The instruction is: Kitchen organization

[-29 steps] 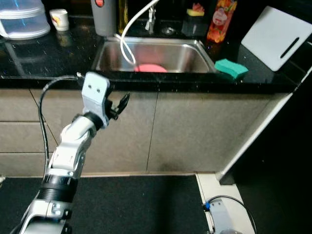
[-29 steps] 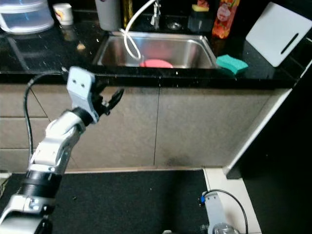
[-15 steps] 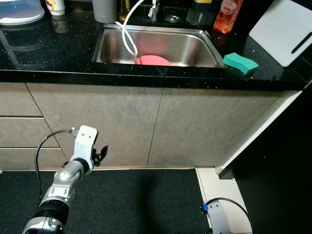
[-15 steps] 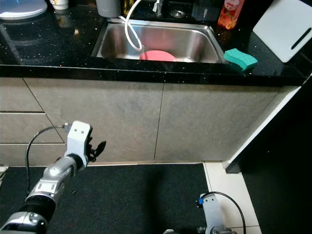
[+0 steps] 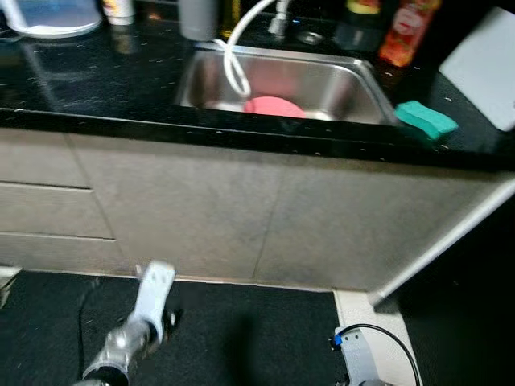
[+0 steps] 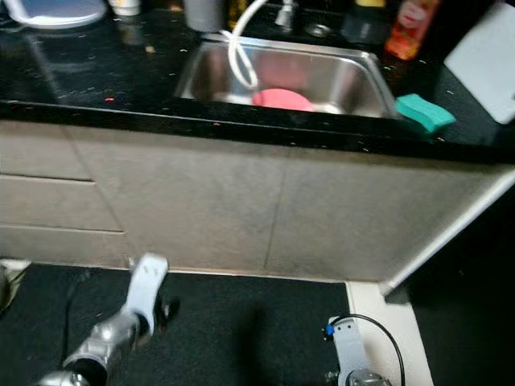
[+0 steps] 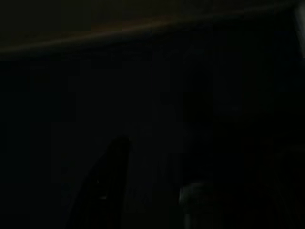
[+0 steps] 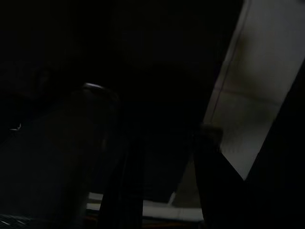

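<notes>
A pink plate (image 5: pixel 273 105) lies in the steel sink (image 5: pixel 362 80) with a white hose (image 5: pixel 235 72) hanging over it. On the black counter to the sink's right rests a green sponge (image 5: pixel 426 120). My left arm hangs low in front of the cabinets, with its gripper (image 5: pixel 171 316) just above the dark floor mat, far below the counter. The left wrist view is almost black. My right arm (image 5: pixel 358 366) hangs idle at the lower edge. In the dim right wrist view its gripper (image 8: pixel 167 138) is open, with nothing between the fingers.
Grey cabinet fronts (image 5: pixel 241 209) with drawers run under the counter. A red bottle (image 5: pixel 402 40), a white cutting board (image 5: pixel 483 68), a grey canister (image 5: pixel 197 16) and a clear lidded container (image 5: pixel 52 16) stand along the back. A dark mat (image 5: pixel 241 338) covers the floor.
My left arm has dropped from just below the counter edge to near the floor. The camera has also shifted, so the counter sits differently in the picture.
</notes>
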Robot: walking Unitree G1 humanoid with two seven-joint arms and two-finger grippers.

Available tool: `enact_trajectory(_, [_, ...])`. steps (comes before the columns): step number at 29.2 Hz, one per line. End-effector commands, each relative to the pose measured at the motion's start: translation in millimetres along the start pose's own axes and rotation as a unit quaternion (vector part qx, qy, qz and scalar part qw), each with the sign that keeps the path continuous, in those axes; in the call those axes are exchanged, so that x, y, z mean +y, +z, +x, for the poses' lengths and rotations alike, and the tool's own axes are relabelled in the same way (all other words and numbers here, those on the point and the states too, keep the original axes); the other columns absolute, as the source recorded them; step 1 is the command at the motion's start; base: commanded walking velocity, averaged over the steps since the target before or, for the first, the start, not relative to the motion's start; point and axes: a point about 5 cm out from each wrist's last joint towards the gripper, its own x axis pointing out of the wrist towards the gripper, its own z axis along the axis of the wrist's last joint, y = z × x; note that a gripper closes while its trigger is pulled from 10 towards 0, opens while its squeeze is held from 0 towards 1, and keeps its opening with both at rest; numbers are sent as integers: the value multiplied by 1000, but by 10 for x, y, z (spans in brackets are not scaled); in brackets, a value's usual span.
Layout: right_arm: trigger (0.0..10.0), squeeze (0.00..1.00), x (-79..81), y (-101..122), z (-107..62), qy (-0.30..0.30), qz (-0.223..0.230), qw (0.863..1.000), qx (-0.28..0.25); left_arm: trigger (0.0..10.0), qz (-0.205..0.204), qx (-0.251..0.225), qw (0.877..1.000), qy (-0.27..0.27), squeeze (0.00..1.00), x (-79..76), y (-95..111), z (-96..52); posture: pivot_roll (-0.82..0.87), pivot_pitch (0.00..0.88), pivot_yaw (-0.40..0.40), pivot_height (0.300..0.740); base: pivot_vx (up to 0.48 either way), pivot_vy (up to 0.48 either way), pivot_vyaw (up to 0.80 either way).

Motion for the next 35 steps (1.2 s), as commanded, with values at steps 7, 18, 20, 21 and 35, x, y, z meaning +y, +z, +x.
enact_trajectory(7, [10000,0,0,-61,-3,1,-5,1000,9,10000,46,108,993,-18,0,-261,-506,-46,48,73,-55,740,0,0,781])
enact_trajectory(18, [10000,0,-23,-58,-5,-12,-9,1000,13,10000,-2,139,990,5,0,-331,-758,-111,47,81,-55,740,0,0,347])
enact_trajectory(20, [10000,0,-24,-57,-5,-12,-9,1000,13,10000,-1,137,991,5,0,-329,-744,-106,47,81,-55,740,0,0,0])
enact_trajectory(21, [10000,0,-27,-56,-5,-12,-11,1000,14,10000,7,138,990,3,0,-332,-732,-101,45,78,-56,740,0,0,0])
enact_trajectory(35, [10000,0,-32,-40,-5,-15,-27,999,16,10000,82,157,984,-24,0,-414,-728,-89,34,61,-30,740,0,0,0])
